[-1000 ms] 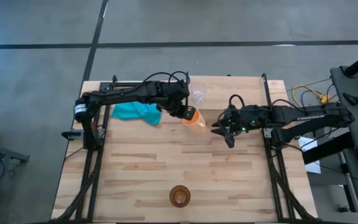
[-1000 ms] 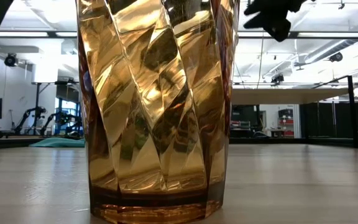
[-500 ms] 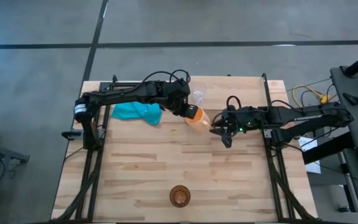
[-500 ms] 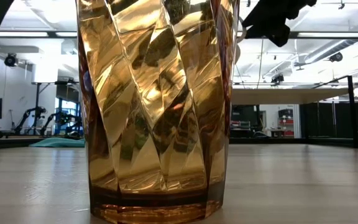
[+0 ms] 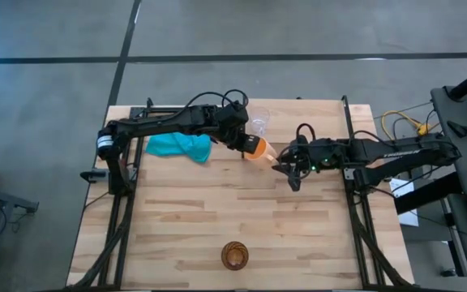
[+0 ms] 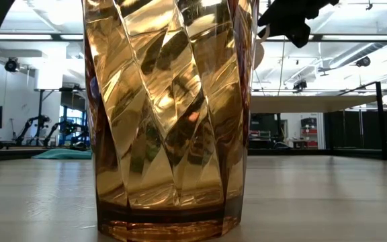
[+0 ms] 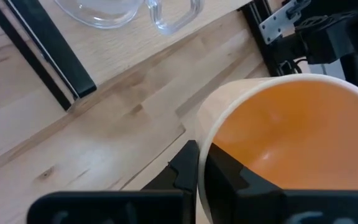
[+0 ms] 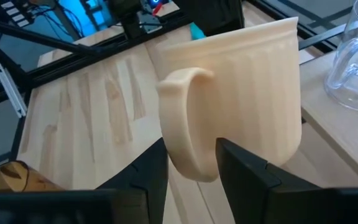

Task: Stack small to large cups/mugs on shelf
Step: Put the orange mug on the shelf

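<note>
My left gripper (image 5: 246,146) is shut on the orange mug (image 5: 256,149), cream outside, and holds it in the air off the shelf's front edge. My right gripper (image 5: 284,165) is open, with a finger on each side of the mug's handle (image 8: 185,124). The small clear glass cup (image 5: 259,124) stands on its base on the shelf (image 5: 314,113). The brown faceted cup (image 5: 234,255) stands upright near the table's near edge and fills the low view (image 6: 170,114). My left gripper pinches the mug's rim (image 7: 205,140), one finger inside (image 7: 229,177) and one outside (image 7: 182,168). The mug is lifted clear and tilted, its handle turned toward the right arm. My right gripper's fingers (image 8: 244,168) flank the handle's lower end (image 8: 191,165), coming level from the table's right; whether they touch it, I cannot tell.
A teal cloth (image 5: 178,146) lies left of the mug, under the left arm. Black frame posts (image 5: 345,105) stand at the shelf's ends. Bare planks (image 5: 217,203) stretch between the arms and the brown cup.
My left gripper has carried the mug a little toward the table's right and far side. My right gripper has barely moved; the mug has come to it, so that its fingers now stand around the handle.
</note>
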`<state>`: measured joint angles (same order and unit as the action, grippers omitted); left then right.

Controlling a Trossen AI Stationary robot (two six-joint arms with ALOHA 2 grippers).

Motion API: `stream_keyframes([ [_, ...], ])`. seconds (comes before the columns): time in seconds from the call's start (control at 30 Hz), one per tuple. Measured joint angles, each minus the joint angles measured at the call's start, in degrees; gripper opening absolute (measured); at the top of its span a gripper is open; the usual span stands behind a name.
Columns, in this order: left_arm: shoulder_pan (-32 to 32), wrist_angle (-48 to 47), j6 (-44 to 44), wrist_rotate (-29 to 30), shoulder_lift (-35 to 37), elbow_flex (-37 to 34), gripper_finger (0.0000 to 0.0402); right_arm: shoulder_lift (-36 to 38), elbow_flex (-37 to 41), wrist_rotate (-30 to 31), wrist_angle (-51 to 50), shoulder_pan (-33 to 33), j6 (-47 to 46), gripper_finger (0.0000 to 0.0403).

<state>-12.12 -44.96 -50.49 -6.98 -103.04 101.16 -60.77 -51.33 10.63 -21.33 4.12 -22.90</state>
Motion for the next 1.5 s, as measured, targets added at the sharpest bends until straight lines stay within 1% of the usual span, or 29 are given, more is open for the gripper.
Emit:
stream_keyframes([
  [0.13,0.0,0.0,0.1,0.0,0.0,-0.4,0.0001,-0.1,0.0,0.1,0.0,0.0,0.0,0.0115],
  [0.27,0.0,-0.1,0.3,0.0,0.0,-0.4,0.0001,-0.2,0.0,1.5,-0.1,0.0,0.1,0.0098],
  [0.57,-0.1,0.1,1.3,0.0,0.0,-0.4,0.0002,-0.2,0.0,2.3,-0.7,0.1,1.1,0.0044],
  [0.83,-0.1,0.1,3.2,-0.1,0.0,-0.4,0.0002,-0.2,0.0,2.6,-0.9,0.6,1.1,0.0042],
  [0.9,-0.1,0.2,5.7,-0.2,0.0,-0.4,0.0004,-0.1,0.0,2.9,-0.9,1.1,1.1,0.0042],
  [1.0,0.0,0.5,9.8,-0.6,0.0,-0.4,0.0018,-0.1,0.0,3.2,-1.0,1.9,0.9,0.0042],
  [1.1,0.0,1.3,12.7,-1.1,0.0,-0.4,0.0042,0.0,0.0,3.2,-1.5,2.5,0.4,0.0041],
  [1.27,-0.1,1.9,14.2,-2.6,0.0,-0.4,0.0081,0.4,0.0,3.7,-5.6,3.2,-1.9,0.0038],
  [1.4,0.0,2.0,14.3,-3.0,0.1,-0.4,0.0093,1.2,0.2,5.9,-10.8,4.5,-5.1,0.0023],
  [1.5,0.0,1.9,14.2,-3.1,0.3,-0.4,0.0095,2.3,0.1,8.9,-11.8,6.0,-7.0,0.0014],
])
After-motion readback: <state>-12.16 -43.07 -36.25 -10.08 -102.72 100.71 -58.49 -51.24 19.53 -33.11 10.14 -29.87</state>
